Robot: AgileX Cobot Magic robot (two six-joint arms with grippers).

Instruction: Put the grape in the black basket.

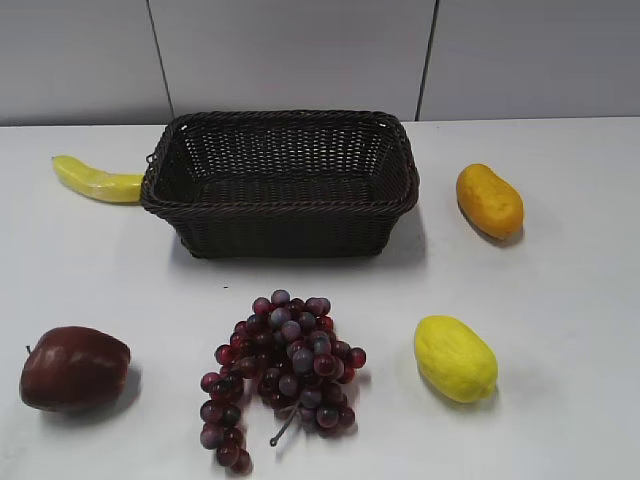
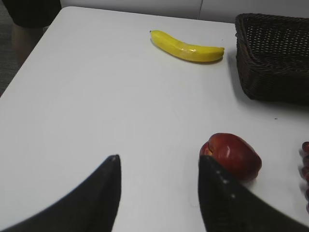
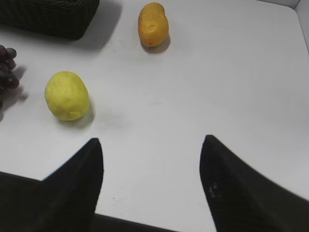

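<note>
I judged the grape [image 1: 283, 375], lying just before the empty black basket [image 1: 281, 180], loose and floppy, best pinched mid-cluster; both claws gaped, empty.

Left tool [image 2: 159, 166]: two matte black tapering fingers. Right tool [image 3: 150, 150]: same black, finely textured surface.

In the left wrist view, the right frame edge cuts off the black basket [image 2: 273, 55] and all but a sliver of the grape [image 2: 305, 159]. In the exterior view, the basket hides the banana's [image 1: 95, 180] right end.
</note>
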